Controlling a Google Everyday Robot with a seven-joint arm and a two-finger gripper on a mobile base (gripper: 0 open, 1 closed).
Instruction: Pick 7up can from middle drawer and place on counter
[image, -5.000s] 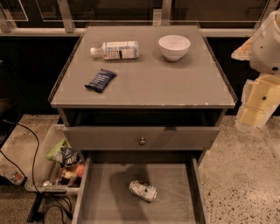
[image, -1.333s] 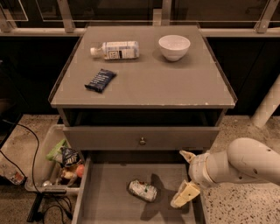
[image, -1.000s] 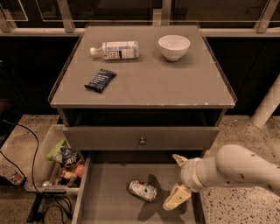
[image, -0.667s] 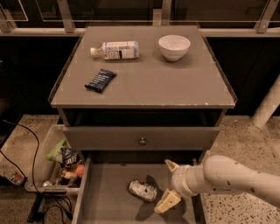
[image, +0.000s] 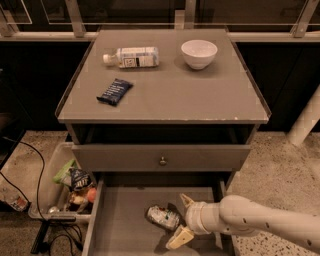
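Note:
The 7up can (image: 162, 217) lies on its side on the flat grey bottom of the open middle drawer (image: 120, 225), near its middle. My gripper (image: 182, 218) comes in from the right over the drawer, open, with one finger above and one below the can's right end. The fingers flank the can without closing on it. The counter (image: 165, 90) is the broad grey cabinet top above the drawers.
On the counter lie a white-labelled plastic bottle (image: 131, 56), a white bowl (image: 199, 53) and a dark blue snack packet (image: 114, 91). A shut drawer front with a round knob (image: 162, 161) sits above the open drawer. A bin of snacks (image: 65, 186) stands on the floor at the left.
My arm has come from the upper right down into the open drawer and moved left, until the open fingers reach the can's right end. The can has not moved.

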